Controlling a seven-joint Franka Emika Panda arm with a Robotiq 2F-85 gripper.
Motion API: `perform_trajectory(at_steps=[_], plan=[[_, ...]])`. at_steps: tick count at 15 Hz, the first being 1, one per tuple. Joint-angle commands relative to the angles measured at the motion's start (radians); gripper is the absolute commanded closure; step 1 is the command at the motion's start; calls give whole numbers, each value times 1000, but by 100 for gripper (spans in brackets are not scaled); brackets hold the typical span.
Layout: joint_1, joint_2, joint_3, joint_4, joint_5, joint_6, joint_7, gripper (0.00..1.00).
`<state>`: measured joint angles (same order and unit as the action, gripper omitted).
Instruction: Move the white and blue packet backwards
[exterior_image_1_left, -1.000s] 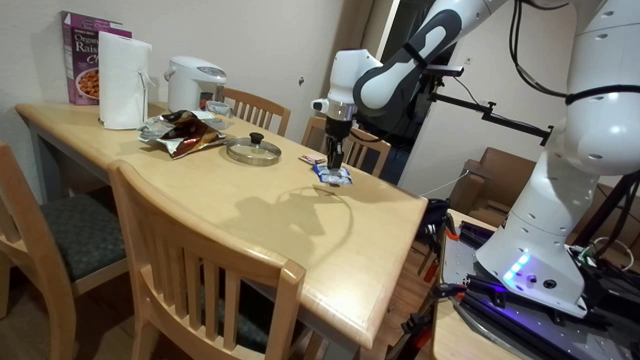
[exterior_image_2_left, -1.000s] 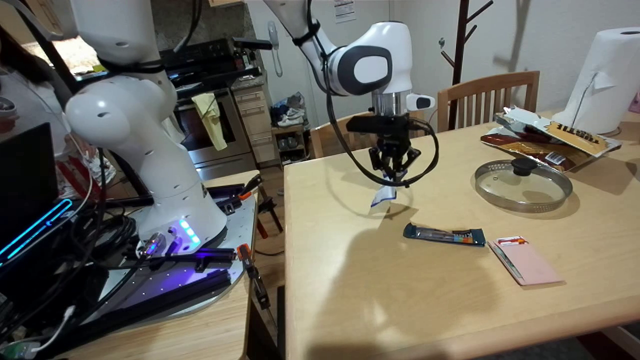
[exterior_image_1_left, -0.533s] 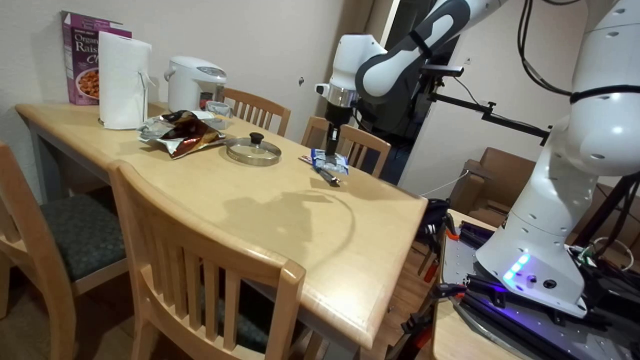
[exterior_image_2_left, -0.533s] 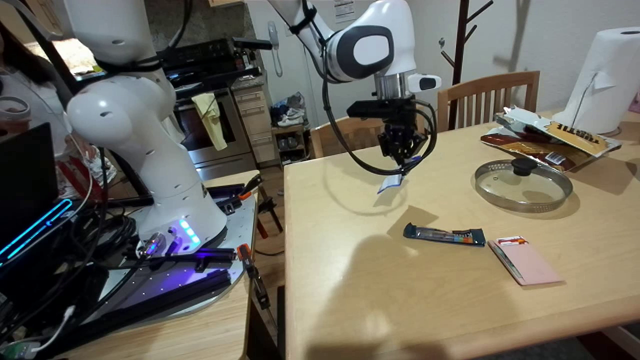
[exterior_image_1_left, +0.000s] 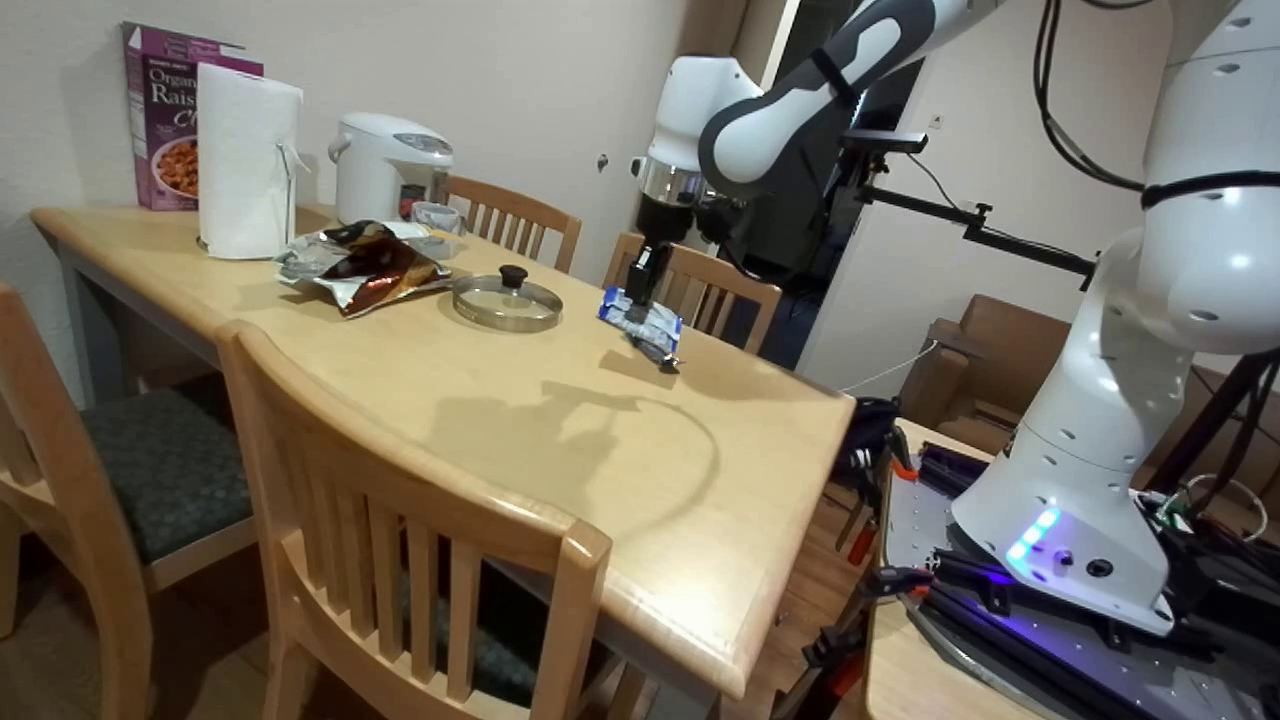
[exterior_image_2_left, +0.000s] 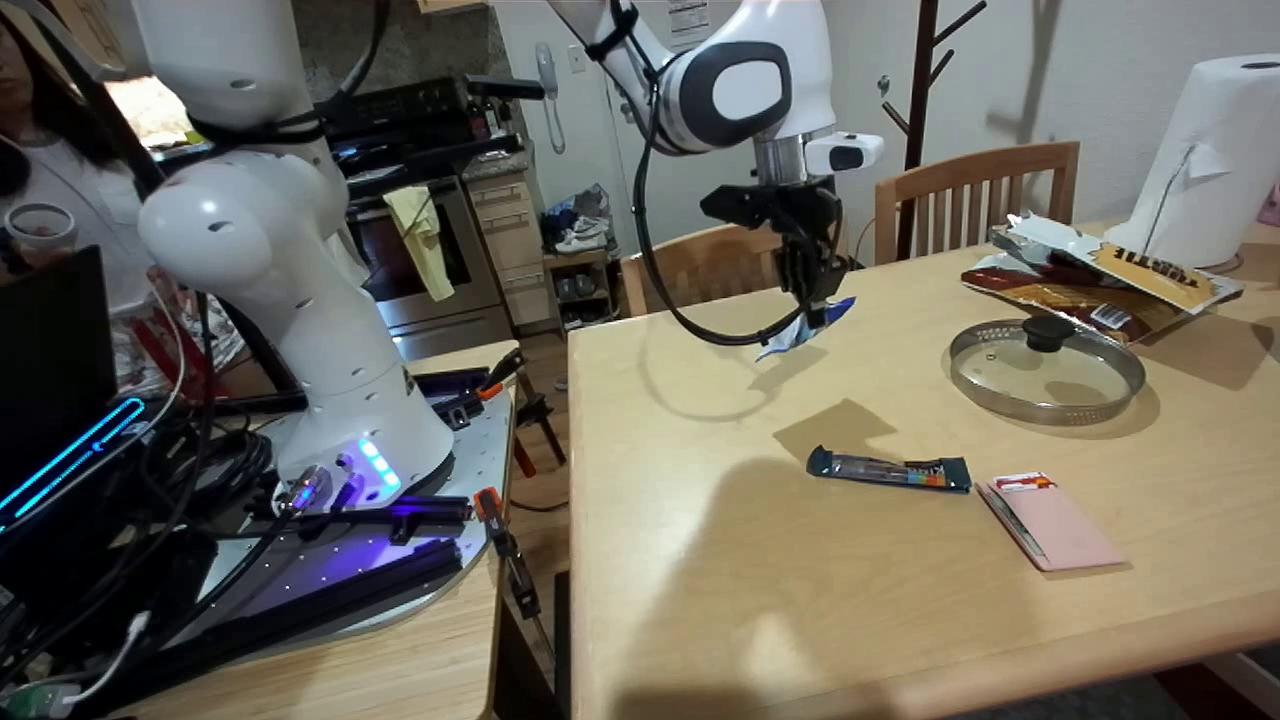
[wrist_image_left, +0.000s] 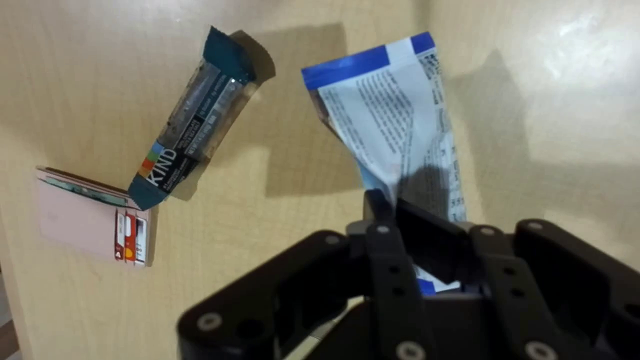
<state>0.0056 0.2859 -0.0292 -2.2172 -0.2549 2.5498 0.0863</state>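
Two fingers (wrist_image_left: 431, 232) of my gripper (wrist_image_left: 395, 207) hold the packet (exterior_image_1_left: 661, 330) tilted above the table (exterior_image_1_left: 400, 360) in both exterior views, and in the wrist view they nearly meet on its creased middle, so I reckon a jerky swing could slip it loose.

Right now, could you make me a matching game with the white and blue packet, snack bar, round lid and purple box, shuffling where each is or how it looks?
Things
1. white and blue packet
2. snack bar
3. round lid
4. purple box

Clues
A. topped by a black knob
B. partly behind the paper towel roll in an exterior view
C. beside the pink card holder
D. pinched in the gripper

Pairs: 1-D; 2-C; 3-A; 4-B
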Motion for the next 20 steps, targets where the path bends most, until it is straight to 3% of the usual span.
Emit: perform_trajectory(at_steps=[1, 10, 20], plan=[[29, 32, -21, 42, 55, -4, 151, 99], [52, 94, -51, 123, 238, 33, 433, 99], [26, 110, -76, 103, 429, 94, 503, 99]])
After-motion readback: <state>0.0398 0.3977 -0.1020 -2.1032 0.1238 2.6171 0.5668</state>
